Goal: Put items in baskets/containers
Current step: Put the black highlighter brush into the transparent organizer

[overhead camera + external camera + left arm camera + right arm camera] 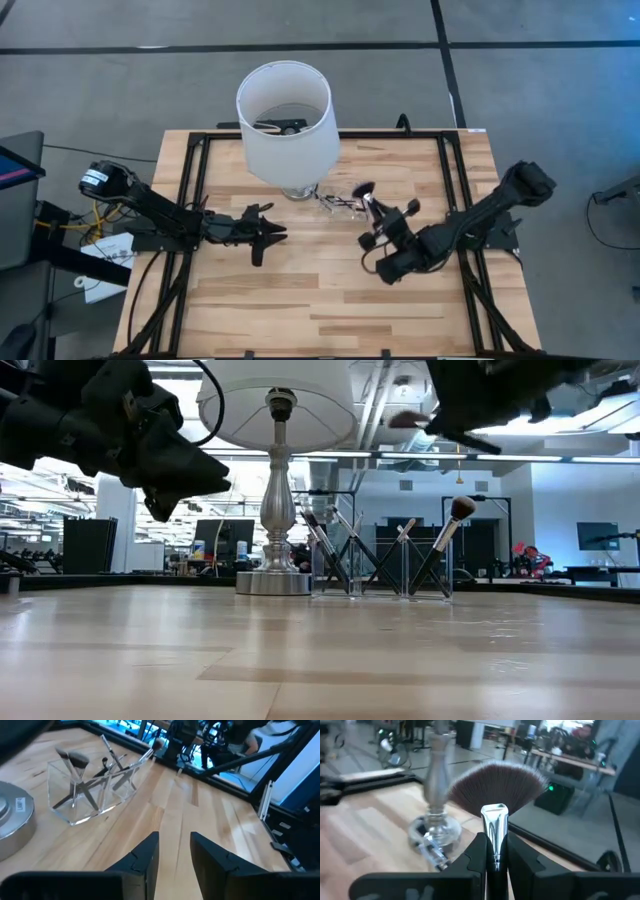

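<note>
Your right gripper [495,851] is clamped on the fan brush [496,787], head forward, to reach the clear tray [92,787] where other brushes [440,550] already lean, while your left gripper [175,851] waits apart and empty over the desk [300,300].

Pale wood-plank table [300,300] with a soft sheen — clear glossy plastic tray [85,795], polished metal lamp base [273,582].

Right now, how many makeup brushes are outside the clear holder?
1: the fan brush, held in the right gripper's jaws above the table, near the clear holder. The other brushes stand inside it, beside the lamp base. More may be hidden from view.
</note>
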Robot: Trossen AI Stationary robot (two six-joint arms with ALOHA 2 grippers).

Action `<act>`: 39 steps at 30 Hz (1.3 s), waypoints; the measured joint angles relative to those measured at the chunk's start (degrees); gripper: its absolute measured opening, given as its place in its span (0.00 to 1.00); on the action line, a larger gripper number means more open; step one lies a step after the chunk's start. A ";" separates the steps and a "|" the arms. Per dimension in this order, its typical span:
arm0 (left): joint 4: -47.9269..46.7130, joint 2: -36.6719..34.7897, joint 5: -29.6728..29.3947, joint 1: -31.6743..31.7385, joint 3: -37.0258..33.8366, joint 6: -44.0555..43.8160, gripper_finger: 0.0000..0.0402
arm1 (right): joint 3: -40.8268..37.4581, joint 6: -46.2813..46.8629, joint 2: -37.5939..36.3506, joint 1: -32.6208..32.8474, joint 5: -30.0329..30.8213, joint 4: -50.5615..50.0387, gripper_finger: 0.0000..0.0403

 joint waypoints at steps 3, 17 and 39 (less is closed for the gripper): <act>0.68 0.00 -0.30 -0.01 0.00 0.00 0.27 | -3.89 -2.84 -2.13 -1.53 -0.43 7.61 0.10; 8.93 0.04 4.47 1.39 4.44 4.05 0.27 | -6.19 -51.83 2.30 -4.96 -35.73 69.96 0.10; 11.20 0.09 11.49 1.41 9.38 18.52 0.27 | -1.73 -44.46 20.16 -16.05 -67.09 96.40 0.10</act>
